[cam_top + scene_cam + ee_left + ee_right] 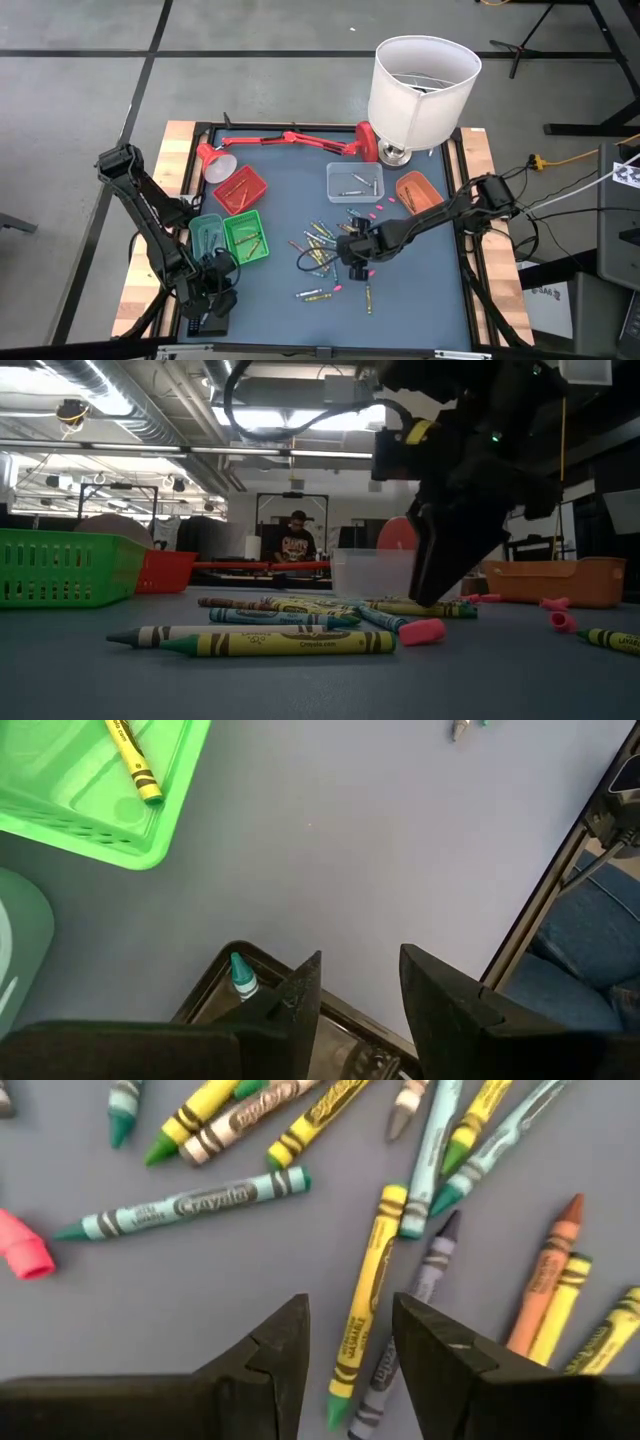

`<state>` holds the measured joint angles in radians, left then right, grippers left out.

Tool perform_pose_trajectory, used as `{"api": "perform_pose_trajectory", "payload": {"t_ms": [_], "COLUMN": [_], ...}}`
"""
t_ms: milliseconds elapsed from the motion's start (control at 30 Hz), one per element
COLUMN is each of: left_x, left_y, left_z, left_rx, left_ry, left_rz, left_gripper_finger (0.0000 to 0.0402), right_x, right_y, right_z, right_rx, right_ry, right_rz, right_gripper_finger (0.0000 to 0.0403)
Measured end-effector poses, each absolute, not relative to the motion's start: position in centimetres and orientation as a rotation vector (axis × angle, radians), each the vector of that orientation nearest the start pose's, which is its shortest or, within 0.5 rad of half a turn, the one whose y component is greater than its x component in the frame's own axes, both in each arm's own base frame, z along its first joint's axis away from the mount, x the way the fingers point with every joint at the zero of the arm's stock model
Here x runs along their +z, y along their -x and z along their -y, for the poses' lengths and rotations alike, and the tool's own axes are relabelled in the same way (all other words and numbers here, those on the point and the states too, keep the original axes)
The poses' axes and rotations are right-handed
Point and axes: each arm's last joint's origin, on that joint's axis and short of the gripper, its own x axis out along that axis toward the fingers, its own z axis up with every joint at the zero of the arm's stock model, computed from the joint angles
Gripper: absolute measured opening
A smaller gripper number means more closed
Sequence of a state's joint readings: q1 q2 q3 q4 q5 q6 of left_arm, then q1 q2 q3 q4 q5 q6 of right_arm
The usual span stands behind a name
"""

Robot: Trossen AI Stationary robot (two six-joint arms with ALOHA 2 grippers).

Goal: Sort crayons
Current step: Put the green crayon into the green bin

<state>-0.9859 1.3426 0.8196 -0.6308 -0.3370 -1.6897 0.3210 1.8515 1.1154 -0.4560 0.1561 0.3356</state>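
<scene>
Several crayons (320,248) lie loose on the blue-grey table top, in yellow, green, blue, grey and orange. My right gripper (355,250) is open and low over this pile; in the low view its fingers (440,575) reach down to the table. In the right wrist view my right gripper (350,1345) stands astride a yellow crayon (365,1305), with a grey crayon (425,1280) under the other finger. My left gripper (215,292) is open near the table's front left corner (360,990). A teal crayon tip (241,975) shows beside one of its fingers.
Small trays stand on the table: red (242,190), green (247,236) with a yellow crayon (132,760), dark green (206,233), clear (355,182), orange (419,191). A red desk lamp (290,138) and a white lampshade (422,88) stand at the back. Pink bits (421,631) lie among the crayons.
</scene>
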Motion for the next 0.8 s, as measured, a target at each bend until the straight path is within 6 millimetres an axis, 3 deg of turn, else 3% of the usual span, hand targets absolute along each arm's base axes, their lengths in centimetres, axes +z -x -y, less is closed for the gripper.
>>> {"api": "perform_pose_trajectory", "payload": {"t_ms": [400, 800], "left_x": [20.7, 21.5], "left_y": [-14.9, -17.5], "left_z": [19.7, 18.6], "left_rx": [0.245, 0.192], "left_ry": [0.746, 0.495], "left_rz": [-0.950, -0.719], "left_gripper_finger": [0.0121, 0.0121], "right_x": [13.5, 13.4], "right_y": [-33.5, -33.5], "right_z": [-10.7, -10.7], "right_rx": [-0.052, -0.045], "right_ry": [-0.009, -0.012], "right_rz": [-1.201, -1.207], "right_gripper_finger": [0.0138, 0.0031]}}
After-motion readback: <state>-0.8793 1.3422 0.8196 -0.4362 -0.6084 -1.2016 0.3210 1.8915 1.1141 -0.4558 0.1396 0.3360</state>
